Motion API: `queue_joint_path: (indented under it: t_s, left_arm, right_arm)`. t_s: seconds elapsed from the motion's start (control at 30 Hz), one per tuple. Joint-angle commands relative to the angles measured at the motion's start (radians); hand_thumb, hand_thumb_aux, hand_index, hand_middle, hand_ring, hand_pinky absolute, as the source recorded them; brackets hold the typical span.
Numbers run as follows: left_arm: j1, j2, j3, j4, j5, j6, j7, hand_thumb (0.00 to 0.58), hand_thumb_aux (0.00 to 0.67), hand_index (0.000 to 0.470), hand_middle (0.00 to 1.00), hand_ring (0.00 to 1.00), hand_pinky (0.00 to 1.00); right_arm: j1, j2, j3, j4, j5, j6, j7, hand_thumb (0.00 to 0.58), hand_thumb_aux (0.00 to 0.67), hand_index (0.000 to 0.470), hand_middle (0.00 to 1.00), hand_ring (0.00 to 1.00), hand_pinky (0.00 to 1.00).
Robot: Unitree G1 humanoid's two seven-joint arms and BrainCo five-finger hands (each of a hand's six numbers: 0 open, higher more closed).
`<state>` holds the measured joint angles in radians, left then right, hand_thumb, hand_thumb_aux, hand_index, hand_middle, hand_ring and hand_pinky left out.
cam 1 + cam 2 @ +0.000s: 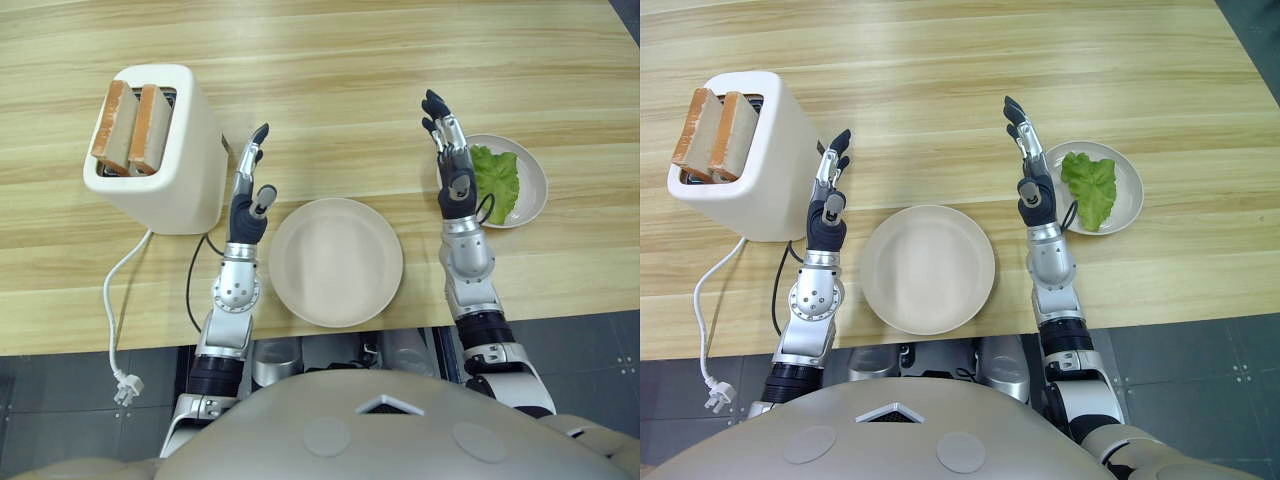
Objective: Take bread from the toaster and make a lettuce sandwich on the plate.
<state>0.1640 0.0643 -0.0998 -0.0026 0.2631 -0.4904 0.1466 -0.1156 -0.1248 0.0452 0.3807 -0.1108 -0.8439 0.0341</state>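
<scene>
Left hand (248, 205) and right hand (455, 165) are released, empty. Left should rise over the toaster (175, 175) and pinch the nearer bread slice (152, 128), probably loose.

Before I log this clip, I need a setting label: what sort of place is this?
Probably a kitchen-style test bench: a toaster holding bread slices, a plate, and lettuce in a dish on a wooden table.

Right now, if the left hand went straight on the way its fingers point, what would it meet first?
Nothing, it seems: the left hand points across bare table, just clear of the toaster. Height is hard to judge.
</scene>
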Motion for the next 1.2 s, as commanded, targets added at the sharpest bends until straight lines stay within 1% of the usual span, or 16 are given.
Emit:
queue_joint_path:
  t_s: [0.03,0.4,0.47,0.53,0.57,0.63,0.73,0.77,0.87,1.0,1.1,1.2]
  left_arm:
    - [-0.008,0.004,0.015,0.011,-0.002,0.008,0.003,0.000,0.000,0.000,0.00,0.00,0.00]
    - [-0.015,0.009,0.011,0.013,-0.006,0.004,-0.006,0.000,0.000,0.000,0.00,0.00,0.00]
    - [-0.007,0.026,0.028,-0.061,0.055,0.018,0.012,0.000,0.000,0.000,0.00,0.00,0.00]
    - [0.004,0.060,0.041,-0.160,0.160,0.039,0.020,0.000,0.000,0.000,0.00,0.00,0.00]
    - [0.007,0.092,0.069,-0.234,0.258,0.062,0.027,0.000,0.000,0.000,0.00,0.00,0.00]
    - [0.006,0.161,0.129,-0.347,0.407,0.143,-0.001,0.000,0.000,0.000,0.00,0.00,0.00]
    - [-0.004,0.278,0.250,-0.454,0.473,0.282,-0.111,0.000,0.000,0.000,0.00,0.00,0.00]
    - [-0.006,0.305,0.270,-0.468,0.481,0.317,-0.145,0.000,0.000,0.000,0.00,0.00,0.00]
    - [-0.019,0.411,0.370,-0.451,0.489,0.403,-0.217,0.000,0.000,0.000,0.00,0.00,0.00]
    - [-0.015,0.526,0.463,-0.361,0.482,0.467,-0.253,0.000,0.000,0.000,0.00,0.00,0.00]
    - [-0.005,0.573,0.511,-0.277,0.464,0.493,-0.238,0.000,0.000,0.000,0.00,0.00,0.00]
    - [-0.008,0.589,0.520,-0.222,0.462,0.485,-0.198,0.000,0.000,0.000,0.00,0.00,0.00]
  right_arm:
    - [-0.008,0.000,0.002,0.010,-0.007,0.004,0.004,0.000,0.000,0.000,0.00,0.00,0.00]
    - [-0.010,0.000,0.002,0.014,-0.009,0.001,0.002,0.000,0.000,0.000,0.00,0.00,0.00]
    - [-0.010,-0.003,0.001,0.022,-0.016,-0.001,-0.001,0.000,0.000,0.000,0.00,0.00,0.00]
    - [-0.013,-0.010,-0.004,0.034,-0.024,-0.003,-0.006,0.000,0.000,0.000,0.00,0.00,0.00]
    - [-0.014,-0.012,-0.010,0.036,-0.011,0.003,-0.003,0.000,0.000,0.000,0.00,0.00,0.00]
    - [-0.012,-0.016,-0.018,0.038,-0.001,0.008,-0.003,0.000,0.000,0.000,0.00,0.00,0.00]
    - [-0.001,-0.019,-0.020,0.033,0.001,0.006,-0.005,0.000,0.000,0.000,0.00,0.00,0.00]
    - [0.003,-0.018,-0.020,0.030,-0.001,0.006,-0.006,0.000,0.000,0.000,0.00,0.00,0.00]
    - [0.017,-0.016,-0.021,0.017,-0.017,0.000,-0.012,0.000,0.000,0.000,0.00,0.00,0.00]
    - [0.022,-0.015,-0.026,0.014,-0.021,0.001,-0.019,0.000,0.000,0.000,0.00,0.00,0.00]
    - [0.022,-0.014,-0.023,0.015,-0.024,0.002,-0.022,0.000,0.000,0.000,0.00,0.00,0.00]
    - [0.024,-0.014,-0.020,0.014,-0.029,0.001,-0.022,0.000,0.000,0.000,0.00,0.00,0.00]
